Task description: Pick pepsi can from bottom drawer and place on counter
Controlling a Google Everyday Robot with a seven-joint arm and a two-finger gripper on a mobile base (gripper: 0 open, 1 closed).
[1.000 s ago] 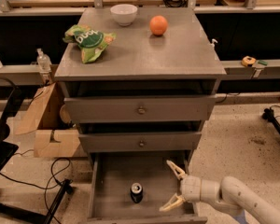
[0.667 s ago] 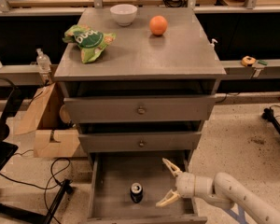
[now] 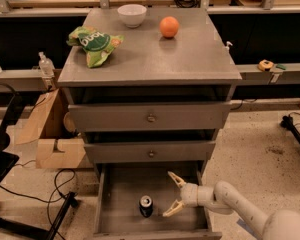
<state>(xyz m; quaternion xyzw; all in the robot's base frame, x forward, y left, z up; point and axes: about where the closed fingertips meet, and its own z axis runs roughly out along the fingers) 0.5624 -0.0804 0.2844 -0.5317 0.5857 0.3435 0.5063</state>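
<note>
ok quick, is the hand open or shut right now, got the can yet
hand: open, holding nothing; it is low inside the bottom drawer, beside the pepsi can and not touching it.

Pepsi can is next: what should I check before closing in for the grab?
1. Bottom drawer pulled out, floor reachable: ok.
2. Pepsi can upright, lid up, nothing beside it: ok.
3. Gripper in the drawer, right of the can, fingers open wider than the can: ok.
4. Can between the fingers: not ok; it stands left of the fingertips, apart from them.
5. Fingers level with the can's body: cannot tell from this one view.
6. Bare spot on the counter: ok, front right, away from the orange, bowl and green bag.
</note>
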